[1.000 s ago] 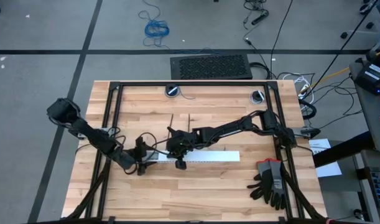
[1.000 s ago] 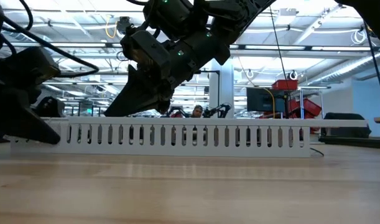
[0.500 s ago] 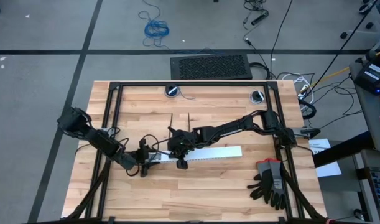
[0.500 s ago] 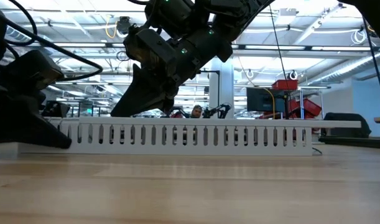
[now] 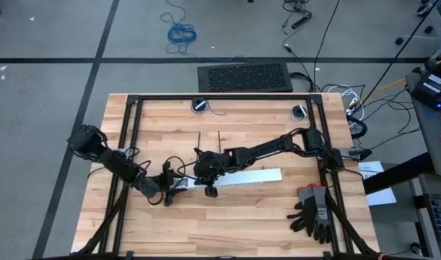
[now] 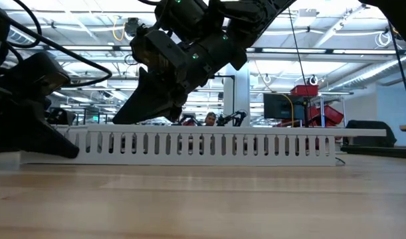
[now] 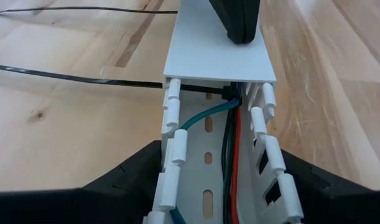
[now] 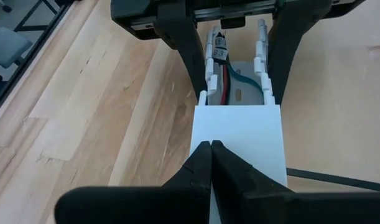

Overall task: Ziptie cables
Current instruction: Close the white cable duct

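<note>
Left wrist view showed the cables [image 7: 230,140], thin blue-green, red and dark strands, lying inside a white slotted duct [image 7: 177,146] whose flat white lid [image 7: 217,59] covered the far stretch and left the near stretch open; the left gripper [image 7: 217,186] straddled that open end, its dark fingers [image 7: 130,171] spread wide and lying against the outer walls of the duct, so it steadied the channel rather than the wires; a thin black strip ran across the wood and into the duct just under the lid's edge, probably one of the zipties [image 7: 84,78], though whether it circled the bundle could not be told; in the right wrist view the right gripper [image 8: 211,149] pressed its tips, drawn together with nothing between them, down on the lid near its edge; the high view placed both grippers around the duct's left end, on the near half of the wooden table [image 5: 278,217], with a pair of gloves [image 5: 314,209] well apart at the right; two thin dark strips lay on the wood beyond the duct, too fine to identify; judged from this, the step in hand was sliding or seating the lid over the wires; doing it well would call for the left fingers to hold the walls square, the right tips to push level along the duct, and no strand pinched beneath the lid's edge
</note>
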